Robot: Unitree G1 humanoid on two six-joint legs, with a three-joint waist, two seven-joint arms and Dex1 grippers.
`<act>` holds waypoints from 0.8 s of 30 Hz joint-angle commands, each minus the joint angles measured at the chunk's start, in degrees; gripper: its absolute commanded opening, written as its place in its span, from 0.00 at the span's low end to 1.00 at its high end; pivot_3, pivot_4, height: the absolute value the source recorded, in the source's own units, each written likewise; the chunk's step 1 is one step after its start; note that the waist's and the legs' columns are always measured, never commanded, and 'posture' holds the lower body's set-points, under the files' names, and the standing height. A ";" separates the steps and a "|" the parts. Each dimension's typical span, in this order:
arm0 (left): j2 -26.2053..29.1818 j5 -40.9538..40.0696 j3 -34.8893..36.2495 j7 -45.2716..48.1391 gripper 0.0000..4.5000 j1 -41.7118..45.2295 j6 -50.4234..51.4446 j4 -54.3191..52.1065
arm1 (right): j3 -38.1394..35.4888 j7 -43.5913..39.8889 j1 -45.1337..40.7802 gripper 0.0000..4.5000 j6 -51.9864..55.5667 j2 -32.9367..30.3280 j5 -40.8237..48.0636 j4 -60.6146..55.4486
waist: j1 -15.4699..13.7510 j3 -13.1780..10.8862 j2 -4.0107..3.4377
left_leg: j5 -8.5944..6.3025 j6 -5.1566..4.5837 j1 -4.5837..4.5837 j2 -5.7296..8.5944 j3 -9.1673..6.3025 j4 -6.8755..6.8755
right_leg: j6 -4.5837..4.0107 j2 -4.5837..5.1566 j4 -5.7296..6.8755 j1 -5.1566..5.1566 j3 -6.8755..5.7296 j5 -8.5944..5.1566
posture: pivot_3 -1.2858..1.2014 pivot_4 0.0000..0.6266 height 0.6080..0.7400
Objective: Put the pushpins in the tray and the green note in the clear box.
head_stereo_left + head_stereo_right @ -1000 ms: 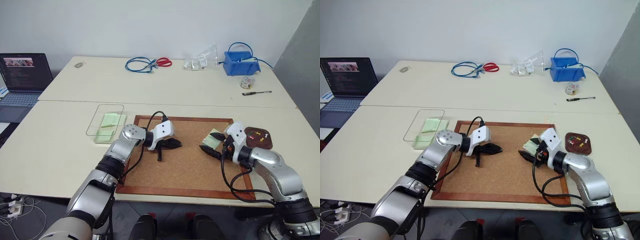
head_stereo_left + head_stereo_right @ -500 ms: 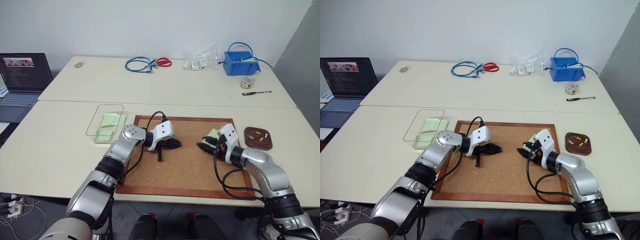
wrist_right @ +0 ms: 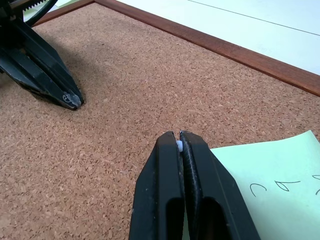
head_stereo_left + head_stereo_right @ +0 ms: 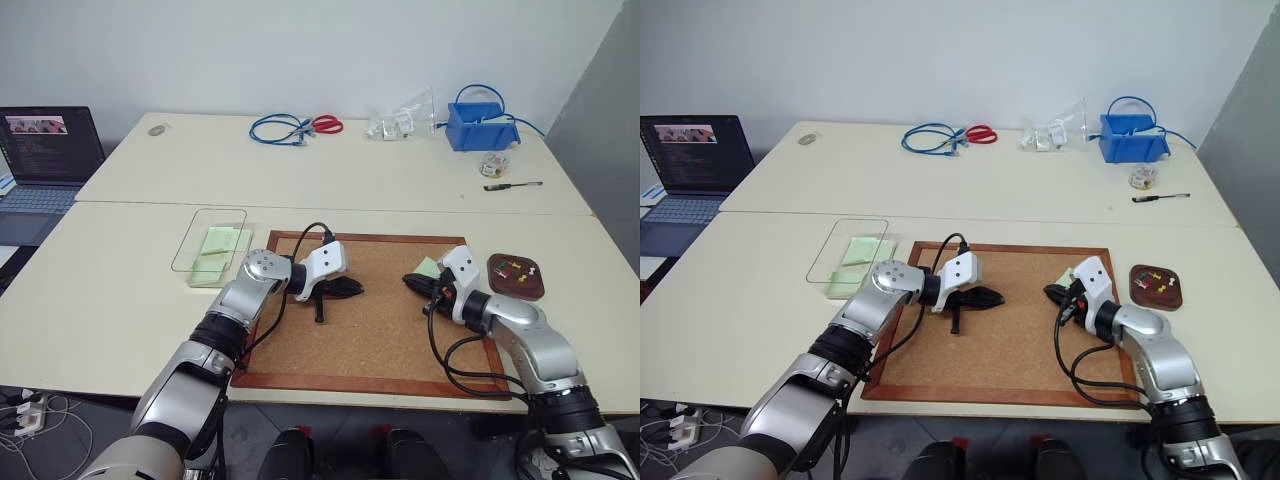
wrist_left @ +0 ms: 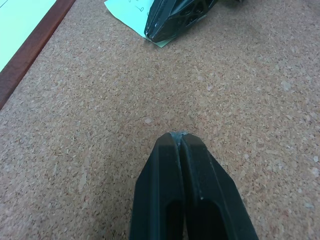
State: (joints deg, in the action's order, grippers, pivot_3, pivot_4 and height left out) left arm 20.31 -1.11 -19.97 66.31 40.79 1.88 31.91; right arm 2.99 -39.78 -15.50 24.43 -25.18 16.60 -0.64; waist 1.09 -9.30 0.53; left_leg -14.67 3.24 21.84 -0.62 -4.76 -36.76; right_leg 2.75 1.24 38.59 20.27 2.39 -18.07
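Comparing with a second earlier: right gripper (image 3: 178,145) had gone from wide open to clamped shut, fingers pinched on a tiny white pushpin head (image 3: 179,145) at the corner of the pale green square paper note (image 3: 265,190). It sat a little farther in over the big wood-framed corkboard (image 4: 370,330) than before, when it was spread open at the note's near edge, closer to the small dark reddish-brown rounded tray (image 4: 516,290).

The green note lay on the cork at the board's right side, partly under the right gripper's fingers, handwriting visible on it. Could not tell whether the note was lifted or still pinned flat.

Left gripper (image 5: 179,136) had not changed: fingers pressed together, empty, tip just above bare cork mid-board, pointing toward the right gripper, well apart from it.

The tray sat off the board's right edge on the cream table (image 4: 120,290), unmoved, with several small pushpins (image 4: 518,266) in it, red, yellow and white heads.

The shallow transparent plastic rectangular box (image 4: 208,240) was left of the board on the table, same place, with pale green paper (image 4: 222,241) already in it.
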 commanded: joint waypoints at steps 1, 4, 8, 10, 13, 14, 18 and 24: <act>0.59 4.36 -3.50 -0.06 0.00 -2.56 2.36 2.96 | -5.14 1.22 -1.23 0.01 1.77 0.36 5.25 -9.53 | 0.02 -0.01 -0.02 | 0.00 0.00 0.00 0.00 0.01 0.00 | -0.03 0.00 0.01 0.00 0.01 0.01 | 0.52 0.24 1.00; 0.66 4.35 -3.54 0.01 0.00 -2.71 2.47 2.80 | -7.23 3.01 -1.38 0.01 4.13 0.17 6.95 -13.25 | 0.08 -0.01 -0.01 | 0.00 0.00 0.00 -0.01 -0.01 0.00 | -0.01 0.00 0.01 0.01 0.01 0.01 | 0.52 0.24 1.00; 0.71 4.30 -3.57 0.17 0.00 -2.90 2.48 2.70 | -9.35 4.90 -1.22 0.01 7.12 -0.65 8.38 -16.84 | 0.08 0.00 -0.01 | 0.00 0.00 0.00 -0.01 -0.02 0.01 | 0.01 0.00 -0.01 0.00 0.00 -0.01 | 0.52 0.24 1.00; 0.64 4.34 -3.55 0.10 0.00 -2.84 2.16 2.96 | -10.11 5.72 -0.99 0.01 8.29 -1.05 8.97 -18.09 | 0.08 0.00 -0.01 | 0.00 0.00 0.01 -0.01 -0.01 0.02 | 0.00 0.00 -0.01 0.00 0.00 0.00 | 0.52 0.24 1.00; -0.57 3.63 -1.29 -3.44 0.00 -1.72 -2.15 3.66 | -10.75 6.30 -0.86 0.01 9.95 -1.63 9.78 -19.72 | 0.08 0.00 -0.01 | 0.00 0.00 0.00 -0.01 -0.01 0.02 | 0.01 0.00 -0.01 0.00 0.00 -0.01 | 0.52 0.24 1.00; -0.99 3.17 -0.34 -4.69 0.00 -1.25 -3.56 3.81 | -10.75 6.47 -0.86 0.01 10.40 -1.80 9.95 -20.17 | 0.07 0.00 -0.01 | 0.00 0.00 0.00 -0.01 -0.01 0.02 | 0.01 0.00 -0.01 0.00 0.00 -0.01 | 0.52 0.24 1.00; -0.93 -2.76 4.34 -2.91 0.12 -0.19 -4.72 -3.28 | -11.16 5.86 -1.69 0.00 13.82 -2.91 12.79 -22.12 | -0.10 -0.20 0.14 | 0.00 0.00 0.05 0.01 -0.02 0.01 | 0.04 0.03 -0.01 0.03 0.00 0.00 | 0.52 0.24 1.00; 2.64 -3.14 5.29 1.07 0.36 1.48 -18.91 -8.00 | -12.01 1.68 -3.86 0.00 19.78 -7.23 19.02 -23.03 | 0.47 -0.39 0.23 | 0.02 0.03 1.20 -0.03 0.03 -0.10 | -0.29 -0.02 0.37 1.33 0.05 0.13 | 0.52 0.24 1.00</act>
State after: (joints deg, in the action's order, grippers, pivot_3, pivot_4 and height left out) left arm 22.09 -3.81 -16.27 66.47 40.71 -10.84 26.24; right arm -7.36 -36.31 -17.68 43.08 -31.31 32.86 -21.15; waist 1.56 -9.68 0.76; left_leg -14.65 3.27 23.03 -0.65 -4.73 -36.81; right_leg 2.42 1.22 38.95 21.62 2.44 -17.96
